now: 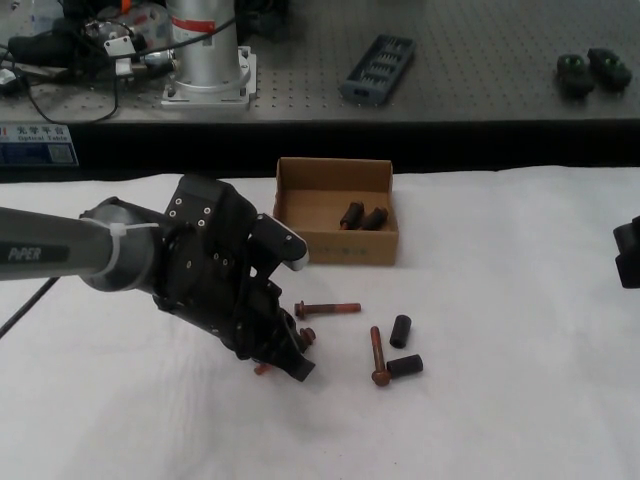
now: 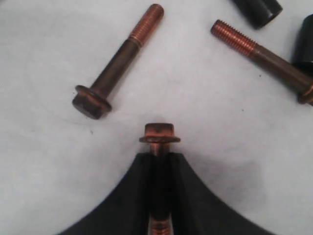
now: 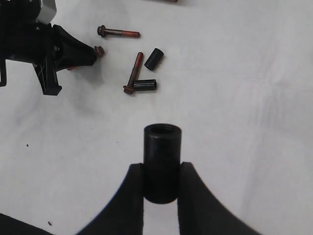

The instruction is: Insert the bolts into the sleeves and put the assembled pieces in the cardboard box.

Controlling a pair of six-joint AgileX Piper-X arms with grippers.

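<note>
My left gripper (image 2: 159, 157) is shut on a copper bolt (image 2: 159, 137), head sticking out past the fingertips, low over the white cloth. In the high view it (image 1: 288, 348) sits left of two loose bolts (image 1: 328, 308) (image 1: 378, 355) and two black sleeves (image 1: 400, 331) (image 1: 405, 366). My right gripper (image 3: 162, 171) is shut on a black sleeve (image 3: 162, 152), open end outward, held above the cloth some way from the loose parts. The cardboard box (image 1: 345, 247) holds two dark assembled pieces (image 1: 352, 215).
White cloth (image 1: 500, 400) covers the bench. A black arm part (image 1: 628, 252) shows at the right edge. Behind the cloth stand a metal column base (image 1: 208, 70), a dark tray (image 1: 377, 66) and cables on a perforated table.
</note>
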